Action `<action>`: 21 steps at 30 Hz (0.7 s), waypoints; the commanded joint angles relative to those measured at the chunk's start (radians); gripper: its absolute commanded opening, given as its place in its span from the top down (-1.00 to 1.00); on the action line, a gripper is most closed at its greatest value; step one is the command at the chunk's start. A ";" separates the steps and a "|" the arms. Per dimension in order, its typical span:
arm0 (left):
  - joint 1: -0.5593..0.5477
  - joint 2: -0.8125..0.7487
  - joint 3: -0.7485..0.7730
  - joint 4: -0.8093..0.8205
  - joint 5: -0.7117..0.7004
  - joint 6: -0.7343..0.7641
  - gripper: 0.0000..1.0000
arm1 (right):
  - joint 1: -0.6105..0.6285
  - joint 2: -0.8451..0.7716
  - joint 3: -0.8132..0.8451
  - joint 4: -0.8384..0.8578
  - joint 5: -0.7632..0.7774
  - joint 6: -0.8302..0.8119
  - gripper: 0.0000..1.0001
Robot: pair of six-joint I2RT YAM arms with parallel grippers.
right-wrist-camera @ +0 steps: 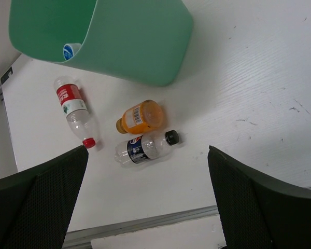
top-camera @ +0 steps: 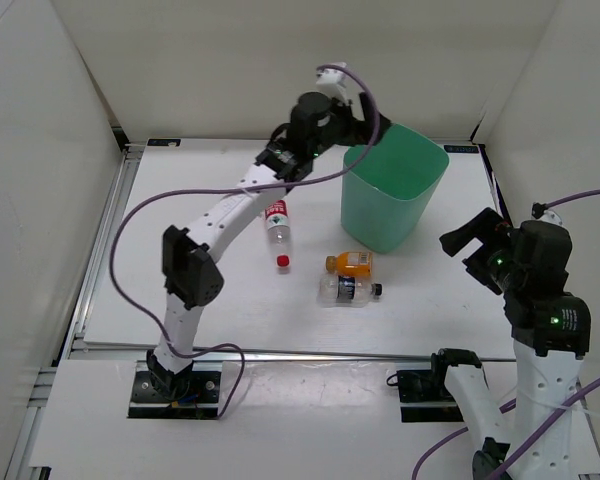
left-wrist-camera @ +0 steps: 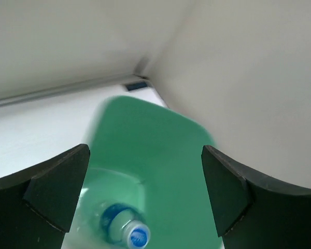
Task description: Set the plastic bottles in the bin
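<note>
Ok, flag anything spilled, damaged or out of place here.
Nothing spilled or damaged. The red-label bottle, orange bottle and dark-label bottle lie on their sides near the upright bin; the blue-capped bottle is already inside it.

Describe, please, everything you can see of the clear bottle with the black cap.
The clear bottle with the black cap looks like thin plastic, with a dark blue label around its middle. It lies on its side on the white table, cap screwed on, close beside the orange bottle; whether the two touch is unclear.
</note>
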 commanded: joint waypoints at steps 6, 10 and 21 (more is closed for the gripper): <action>0.306 -0.437 -0.489 -0.133 -0.106 -0.026 -1.00 | 0.003 0.001 -0.040 0.023 0.007 -0.045 -0.99; 0.359 -0.443 -0.620 -0.233 -0.069 0.058 -1.00 | 0.003 0.001 -0.049 0.033 -0.002 -0.045 -0.99; 0.420 -0.323 -0.813 -0.265 -0.039 0.100 -1.00 | 0.003 0.010 -0.049 0.042 -0.013 -0.054 -0.99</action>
